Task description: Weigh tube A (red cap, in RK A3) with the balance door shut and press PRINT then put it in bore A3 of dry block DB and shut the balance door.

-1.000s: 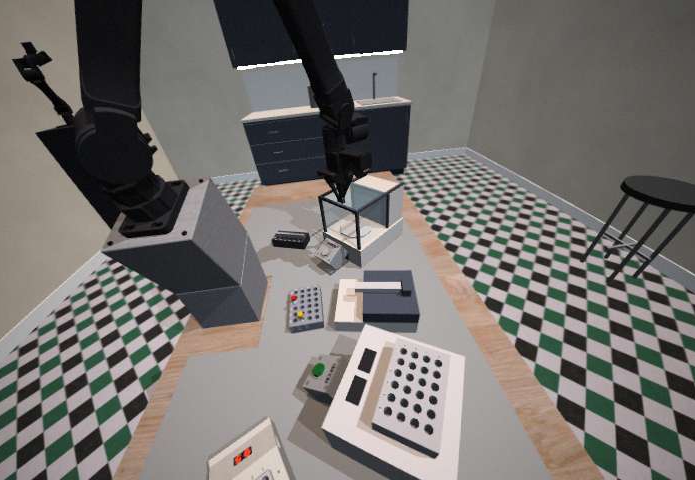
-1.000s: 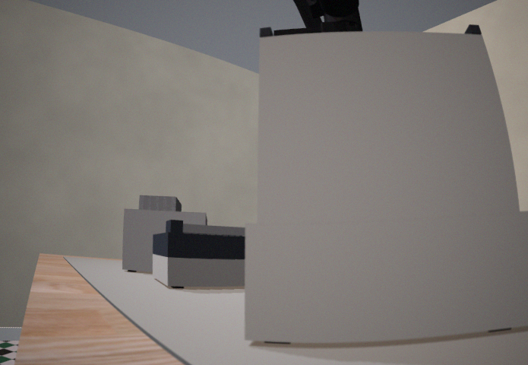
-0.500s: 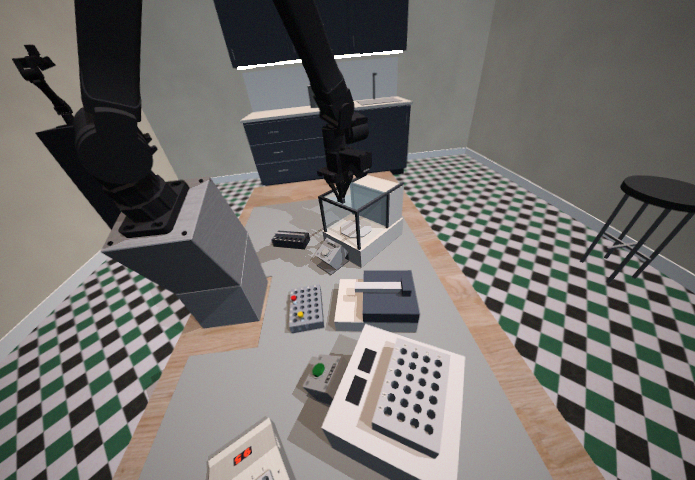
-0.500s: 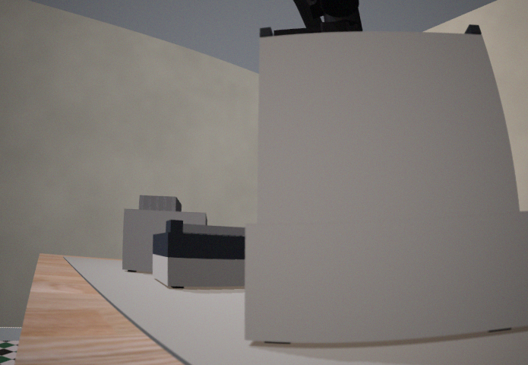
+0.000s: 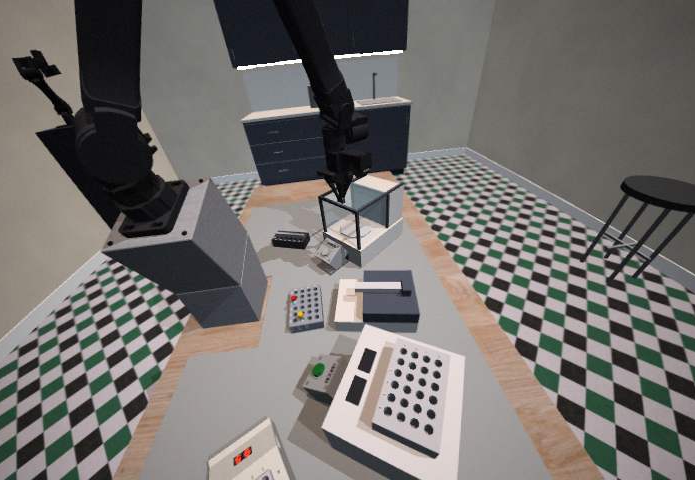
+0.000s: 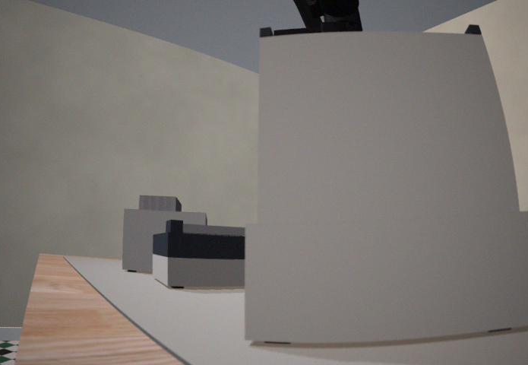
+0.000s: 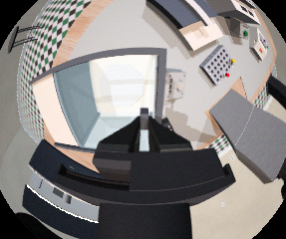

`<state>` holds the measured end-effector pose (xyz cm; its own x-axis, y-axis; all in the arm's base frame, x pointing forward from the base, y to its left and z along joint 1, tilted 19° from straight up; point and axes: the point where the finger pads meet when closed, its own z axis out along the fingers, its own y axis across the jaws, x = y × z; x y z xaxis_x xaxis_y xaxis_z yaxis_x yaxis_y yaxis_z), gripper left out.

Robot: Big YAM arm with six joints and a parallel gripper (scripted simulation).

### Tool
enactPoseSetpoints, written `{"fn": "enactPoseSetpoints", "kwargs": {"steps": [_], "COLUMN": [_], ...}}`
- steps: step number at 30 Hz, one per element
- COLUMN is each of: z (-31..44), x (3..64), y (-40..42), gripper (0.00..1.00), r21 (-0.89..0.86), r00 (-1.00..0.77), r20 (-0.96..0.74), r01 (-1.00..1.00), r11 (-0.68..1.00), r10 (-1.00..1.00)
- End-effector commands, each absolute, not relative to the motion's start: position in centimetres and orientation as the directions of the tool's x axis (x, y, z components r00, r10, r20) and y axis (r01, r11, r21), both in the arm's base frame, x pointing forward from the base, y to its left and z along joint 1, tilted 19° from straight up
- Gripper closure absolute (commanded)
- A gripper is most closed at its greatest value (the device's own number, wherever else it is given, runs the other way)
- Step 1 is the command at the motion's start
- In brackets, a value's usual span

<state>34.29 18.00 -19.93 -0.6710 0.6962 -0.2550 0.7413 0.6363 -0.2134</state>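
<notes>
Two caps, one red (image 5: 293, 297) (image 7: 227, 75), one yellow (image 5: 300, 314) (image 7: 233, 61), dot the rack (image 5: 305, 325) (image 7: 207, 74) mid-frame in the top view; above, the pincer (image 5: 343, 199) (image 7: 143, 119) pinches one dark tab (image 7: 143, 113).
</notes>
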Motion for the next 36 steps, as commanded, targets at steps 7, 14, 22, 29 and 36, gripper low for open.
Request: {"fn": "enactPoseSetpoints", "kwargs": {"steps": [7, 14, 22, 29, 36], "z": [-19.6, -20.2, -20.4, -20.5, -20.6], "x": [35.2, 35.7, 36.2, 36.5, 37.0], "y": [18.6, 18.6, 19.6, 20.1, 20.6], "gripper": [0.94, 0.94, 0.94, 0.94, 0.94], "r21": [-0.192, -0.204, -0.198, -0.195, -0.196], "r00": [-0.668, -0.67, -0.67, -0.67, -0.67], "r20": [-0.259, -0.256, -0.258, -0.261, -0.261], "r01": [0.744, 0.742, 0.742, 0.742, 0.742], "r11": [0.64, 0.638, 0.64, 0.642, 0.641], "r10": [0.698, 0.697, 0.696, 0.695, 0.695]}}
